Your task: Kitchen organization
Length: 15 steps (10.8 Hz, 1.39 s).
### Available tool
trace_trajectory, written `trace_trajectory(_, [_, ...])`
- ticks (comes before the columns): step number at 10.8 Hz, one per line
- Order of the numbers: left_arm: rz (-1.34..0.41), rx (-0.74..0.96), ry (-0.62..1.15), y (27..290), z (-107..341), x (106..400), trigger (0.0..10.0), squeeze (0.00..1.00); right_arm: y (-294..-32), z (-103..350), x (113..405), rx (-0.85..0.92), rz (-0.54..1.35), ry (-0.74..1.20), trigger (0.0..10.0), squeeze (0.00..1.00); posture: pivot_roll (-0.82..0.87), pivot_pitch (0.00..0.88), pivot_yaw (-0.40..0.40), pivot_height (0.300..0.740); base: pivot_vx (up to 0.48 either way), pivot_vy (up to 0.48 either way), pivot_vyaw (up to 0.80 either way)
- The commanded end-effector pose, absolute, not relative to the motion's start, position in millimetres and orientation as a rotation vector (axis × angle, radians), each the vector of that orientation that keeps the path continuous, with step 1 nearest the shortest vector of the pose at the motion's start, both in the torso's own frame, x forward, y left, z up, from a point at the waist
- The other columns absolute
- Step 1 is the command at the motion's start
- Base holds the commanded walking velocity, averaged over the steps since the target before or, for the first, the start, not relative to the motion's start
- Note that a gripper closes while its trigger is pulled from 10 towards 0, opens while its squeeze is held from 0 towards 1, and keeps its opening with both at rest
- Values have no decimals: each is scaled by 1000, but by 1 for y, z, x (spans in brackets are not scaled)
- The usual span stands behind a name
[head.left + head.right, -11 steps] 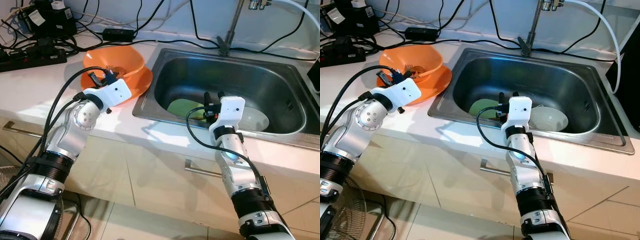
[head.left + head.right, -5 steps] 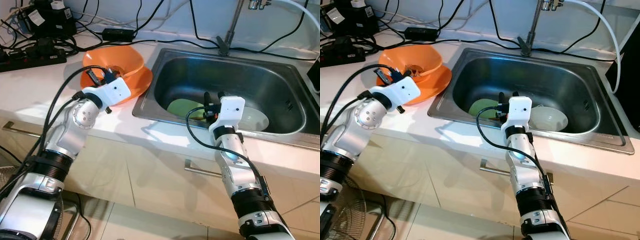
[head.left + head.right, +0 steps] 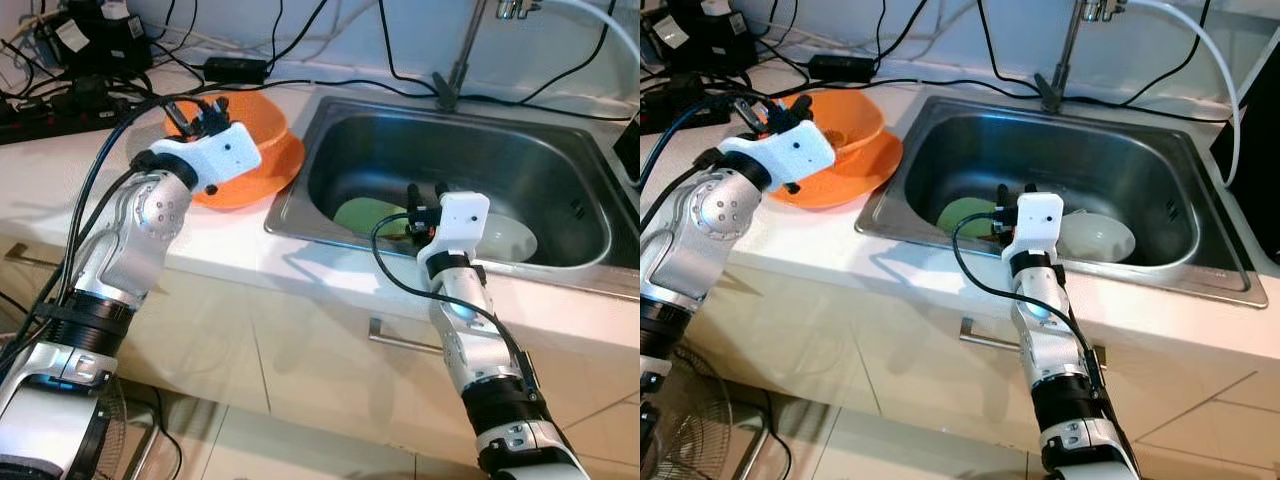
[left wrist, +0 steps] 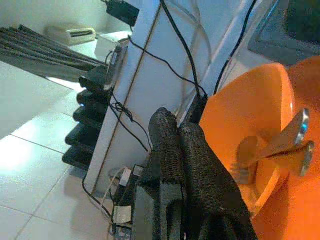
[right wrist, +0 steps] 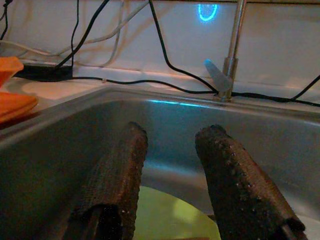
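I note the left tool (image 3: 190,112), fingers pressed together and empty, has risen from the orange bowl (image 3: 845,125) at ten o'clock on the tabletop (image 3: 60,180). Cutlery (image 4: 272,150) stays inside. Right tool (image 3: 427,195), fingers apart, hovers over the sink's (image 3: 560,150) green plate (image 3: 365,214).

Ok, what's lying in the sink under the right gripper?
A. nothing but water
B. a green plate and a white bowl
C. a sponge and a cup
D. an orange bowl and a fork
B: a green plate lies on the sink floor beside a white bowl, with the open right gripper poised above the plate; the orange bowl sits on the counter.
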<state>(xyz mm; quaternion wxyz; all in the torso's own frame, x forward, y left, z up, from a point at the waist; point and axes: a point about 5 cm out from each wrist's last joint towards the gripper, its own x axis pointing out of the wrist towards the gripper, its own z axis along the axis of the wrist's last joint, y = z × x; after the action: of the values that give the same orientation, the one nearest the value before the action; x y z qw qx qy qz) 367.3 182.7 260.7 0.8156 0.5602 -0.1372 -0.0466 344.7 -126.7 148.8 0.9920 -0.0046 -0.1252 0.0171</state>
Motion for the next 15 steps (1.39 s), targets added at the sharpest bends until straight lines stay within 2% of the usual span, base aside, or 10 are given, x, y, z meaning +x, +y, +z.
trace_trajectory(1, [-97, 1197, -331, 179, 268, 365, 10000, 0, -128, 138, 345, -7, 30, -201, 10000, 0, 223, 62, 3, 740, 0, 0, 0])
trace_trajectory(3, [-156, 1142, -315, 170, 261, 364, 10000, 0, -129, 139, 345, -8, 29, -206, 10000, 0, 218, 54, 4, 740, 0, 0, 0])
trace_trajectory(4, [-257, 1068, -281, 164, 249, 361, 10000, 0, -129, 139, 345, -9, 28, -206, 10000, 0, 217, 50, 8, 740, 0, 0, 0])
trace_trajectory(5, [-303, 1032, -266, 161, 240, 357, 10000, 1000, -129, 138, 344, -9, 28, -206, 10000, 0, 214, 51, 11, 740, 0, 0, 0])
trace_trajectory(8, [-409, 1025, -246, 158, 222, 339, 10000, 1000, -129, 137, 344, -7, 28, -203, 10000, 0, 224, 63, 1, 740, 0, 0, 0])
trace_trajectory(14, [-308, 1064, -270, 171, 238, 340, 10000, 1000, -130, 138, 345, -7, 29, -201, 10000, 0, 226, 74, -3, 740, 0, 0, 0])
trace_trajectory(15, [-309, 1072, -268, 171, 237, 340, 10000, 0, -130, 138, 345, -7, 28, -201, 10000, 0, 226, 74, -3, 740, 0, 0, 0])
